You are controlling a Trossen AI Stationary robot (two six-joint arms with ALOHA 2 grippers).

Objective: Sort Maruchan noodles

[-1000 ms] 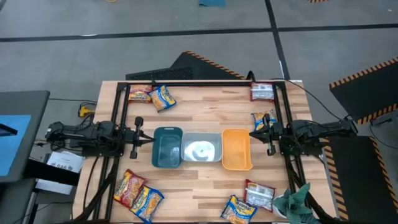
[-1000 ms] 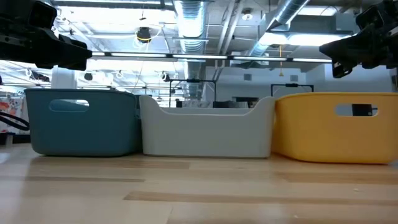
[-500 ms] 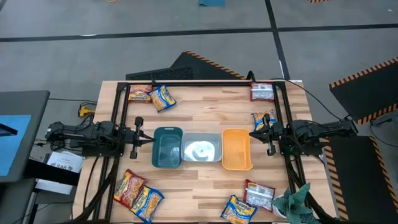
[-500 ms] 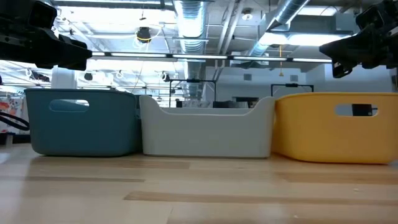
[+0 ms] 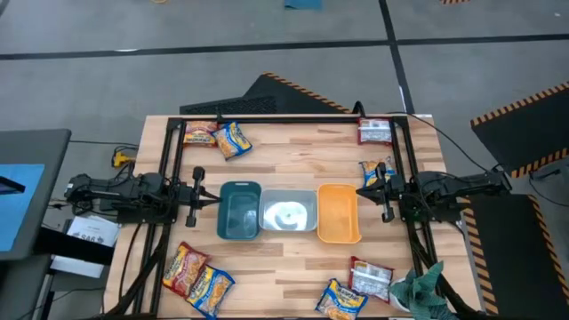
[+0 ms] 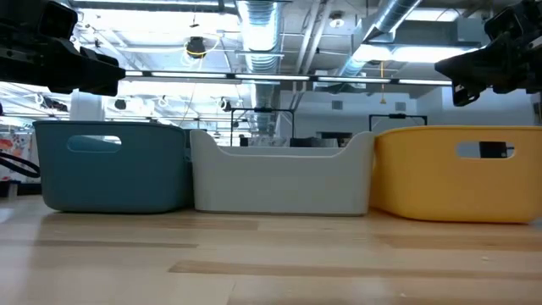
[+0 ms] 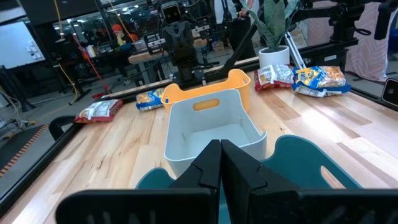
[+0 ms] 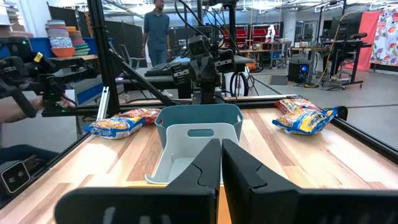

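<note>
Eight Maruchan packets lie flat in pairs at the table's corners in the high view: a red one (image 5: 200, 133) and a yellow one (image 5: 233, 140) far left, a red one (image 5: 375, 132) and a yellow-blue one (image 5: 377, 171) far right, a red one (image 5: 184, 268) and a yellow one (image 5: 212, 289) near left, a red one (image 5: 371, 277) and a yellow one (image 5: 342, 300) near right. My left gripper (image 5: 213, 199) hovers shut just left of the teal bin (image 5: 240, 211). My right gripper (image 5: 360, 191) hovers shut at the orange bin's (image 5: 338, 212) right side. Both hold nothing.
A light grey bin (image 5: 288, 212) stands between the teal and orange bins in a row at the table's middle. A green plant in a pot (image 5: 425, 284) sits at the near right corner. A black frame rail (image 5: 284, 118) runs along the far edge. Bare wood lies near and far of the bins.
</note>
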